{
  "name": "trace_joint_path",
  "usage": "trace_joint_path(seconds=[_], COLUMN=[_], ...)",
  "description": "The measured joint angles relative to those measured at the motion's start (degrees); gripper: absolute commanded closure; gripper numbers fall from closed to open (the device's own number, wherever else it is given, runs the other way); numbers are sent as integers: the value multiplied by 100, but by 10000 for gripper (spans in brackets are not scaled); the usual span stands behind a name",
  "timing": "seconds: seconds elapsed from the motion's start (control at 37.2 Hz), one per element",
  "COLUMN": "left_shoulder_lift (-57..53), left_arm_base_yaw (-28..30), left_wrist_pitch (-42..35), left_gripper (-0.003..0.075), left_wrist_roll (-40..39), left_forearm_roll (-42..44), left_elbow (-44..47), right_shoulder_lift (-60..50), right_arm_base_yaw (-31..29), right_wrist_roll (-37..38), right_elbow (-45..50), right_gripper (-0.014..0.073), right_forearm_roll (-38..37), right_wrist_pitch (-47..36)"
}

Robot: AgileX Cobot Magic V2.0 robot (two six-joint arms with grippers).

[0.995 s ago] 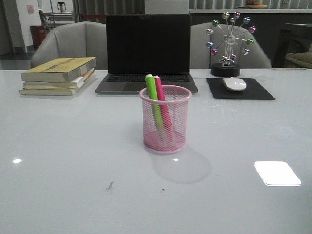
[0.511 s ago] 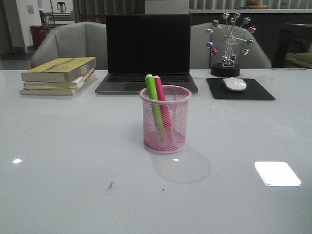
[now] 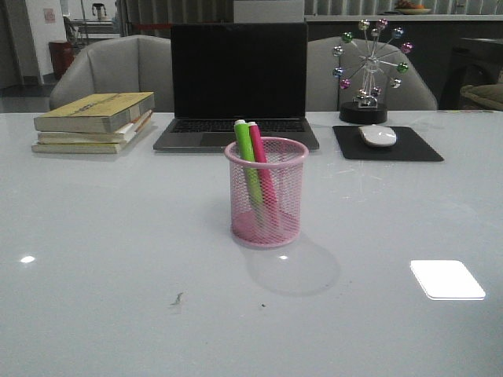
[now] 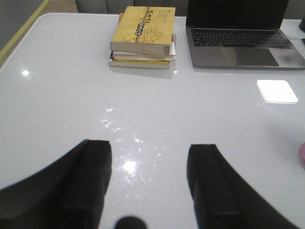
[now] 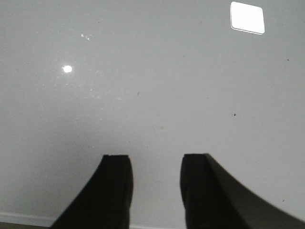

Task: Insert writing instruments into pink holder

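Note:
The pink mesh holder [image 3: 266,193] stands upright in the middle of the table in the front view. Inside it the green marker [image 3: 248,153] and the pink marker [image 3: 260,161] lean side by side towards the left rim, their tops poking above it. Neither arm shows in the front view. My left gripper [image 4: 149,153] is open over bare table with nothing between its fingers; a sliver of the holder [image 4: 302,156] shows at that view's edge. My right gripper [image 5: 156,164] is open too, over bare table near its edge.
A laptop [image 3: 237,86] stands open behind the holder. A stack of books [image 3: 94,122] lies at the back left. A mouse [image 3: 378,135] on a black pad [image 3: 387,144] and a ferris-wheel ornament [image 3: 367,69] are at the back right.

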Motion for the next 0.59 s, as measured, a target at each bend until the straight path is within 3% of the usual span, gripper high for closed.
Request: trace_joint_path(seconds=[0.27,0.59], left_shoulder_lift=[0,0], left_arm_base_yaw=[0,0], left_wrist_pitch=[0,0], left_gripper=[303,303], left_wrist_roll=[0,0], left_forearm_roll=[0,13], left_elbow=[0,0], right_shoulder_lift=[0,0], right_arm_base_yaw=[0,0], right_wrist_roll=[0,0], right_elbow=[0,0], right_gripper=[545,544], right_forearm_roll=[0,0], right_wrist_pitch=[0,101])
